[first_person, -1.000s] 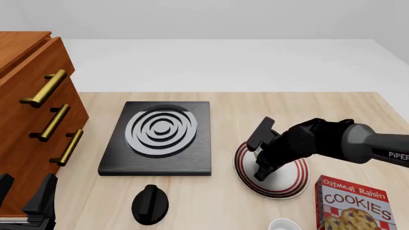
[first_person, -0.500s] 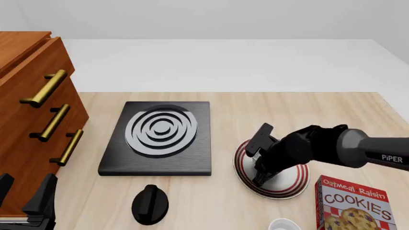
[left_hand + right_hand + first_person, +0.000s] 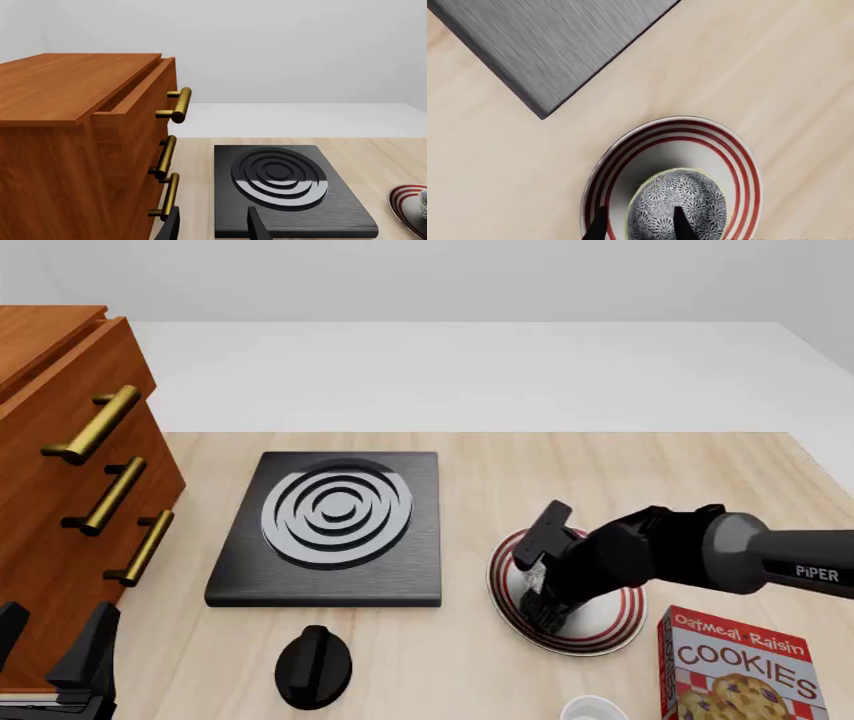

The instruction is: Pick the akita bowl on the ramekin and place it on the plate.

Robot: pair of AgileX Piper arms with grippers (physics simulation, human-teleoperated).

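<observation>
Now we see our right gripper (image 3: 636,222) open around the rim of the akita bowl (image 3: 680,207) on the plate (image 3: 740,165); beside the stove burner (image 3: 336,525), our left gripper (image 3: 213,225) stands open and empty.

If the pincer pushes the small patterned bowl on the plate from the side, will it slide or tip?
The akita bowl looks rigid, and glossy like the plate, so it would probably slide rather than bend. Its rounded shape suggests it may rock or tip. The right pincer straddles its rim.
</observation>
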